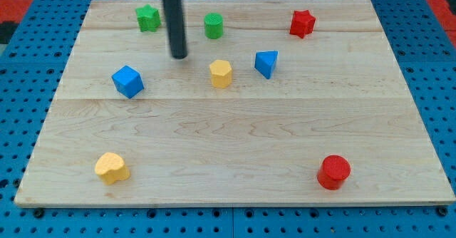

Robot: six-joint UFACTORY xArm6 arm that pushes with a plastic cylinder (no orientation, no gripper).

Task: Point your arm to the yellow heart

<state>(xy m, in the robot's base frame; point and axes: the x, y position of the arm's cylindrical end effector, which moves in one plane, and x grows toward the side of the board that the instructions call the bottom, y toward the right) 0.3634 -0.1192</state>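
The yellow heart (pixel 111 167) lies near the board's bottom left corner. My tip (pixel 179 55) rests on the board near the view's top, far above and to the right of the heart. It sits between the green star (pixel 148 18) and the green cylinder (pixel 214 26), a little below them, and left of the yellow hexagon (pixel 221 73). It touches no block.
A blue cube (pixel 127 81) lies left of and below my tip. A blue triangular block (pixel 266 63) sits right of the yellow hexagon. A red star (pixel 302 23) is at top right, a red cylinder (pixel 333 172) at bottom right. The wooden board (pixel 235 138) sits on blue pegboard.
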